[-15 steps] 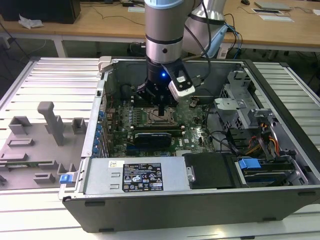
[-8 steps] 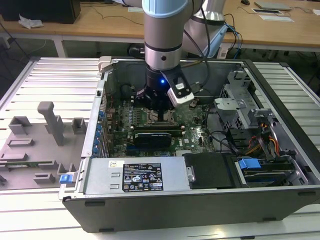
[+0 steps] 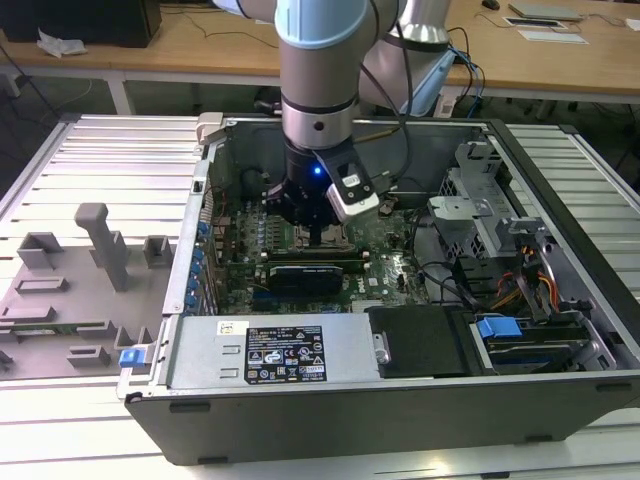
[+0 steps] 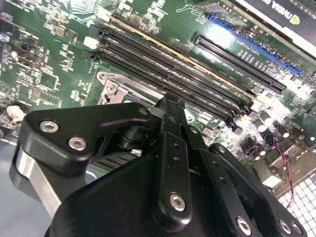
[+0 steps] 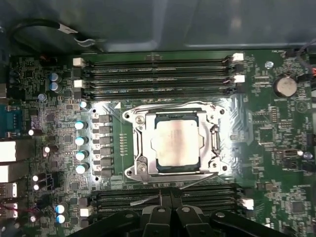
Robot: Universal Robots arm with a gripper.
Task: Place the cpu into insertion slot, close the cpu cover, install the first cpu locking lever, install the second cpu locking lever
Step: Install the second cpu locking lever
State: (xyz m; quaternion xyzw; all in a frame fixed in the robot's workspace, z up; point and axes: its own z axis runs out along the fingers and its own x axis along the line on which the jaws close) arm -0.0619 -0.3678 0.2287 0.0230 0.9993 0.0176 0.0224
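The cpu (image 5: 177, 142), a dull silver square, lies in the insertion slot (image 5: 130, 171) on the green motherboard. The cpu cover (image 5: 214, 141), a metal frame plate, lies flat around the chip. One thin wire lever (image 5: 168, 105) runs along one side of the socket. Another lever (image 5: 197, 180) slants away from the opposite side, toward my fingers. My gripper (image 5: 168, 205) hovers just off that side with its black fingers (image 4: 170, 113) pressed together and nothing visible between them. In the exterior view the gripper (image 3: 318, 232) reaches down into the open computer case over the socket.
Long black memory slots (image 5: 158, 74) flank the socket on both sides. A black card (image 3: 305, 270) stands close in front of the gripper. The power supply (image 3: 270, 350), drive bay (image 3: 500, 330) and case walls (image 3: 200, 220) enclose the board. A grey fixture tray (image 3: 90, 270) lies at the exterior view's left.
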